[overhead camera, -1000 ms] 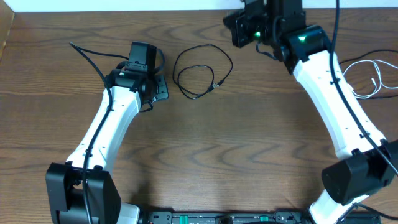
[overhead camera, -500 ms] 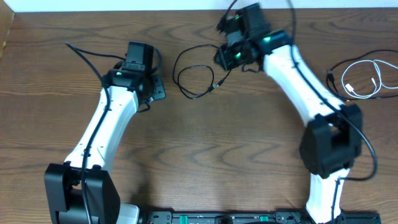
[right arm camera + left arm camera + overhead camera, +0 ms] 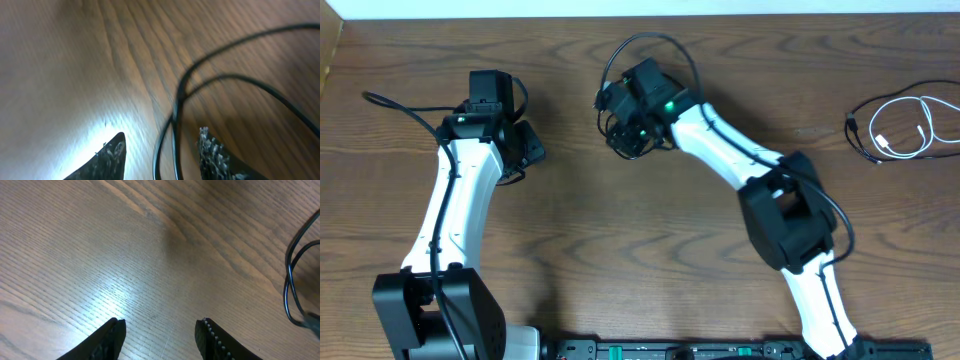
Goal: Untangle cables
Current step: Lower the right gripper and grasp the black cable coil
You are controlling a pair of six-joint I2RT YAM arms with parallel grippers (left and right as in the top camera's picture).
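A black cable lies in a loose coil on the wooden table, mostly hidden under my right gripper in the overhead view; part of its loop shows at the gripper's lower edge. In the right wrist view my right gripper is open and two strands of the coil run between its fingers without being pinched. My left gripper hovers to the left of the coil, open over bare wood; the coil's edge shows at the right of that view.
A white cable and another black cable lie together at the table's far right edge. The right arm stretches diagonally across the middle of the table. The table's back edge runs close behind both grippers.
My right arm has swung left from the back right to over the black coil, and its jaws have opened. My left arm has shifted left, away from the coil.
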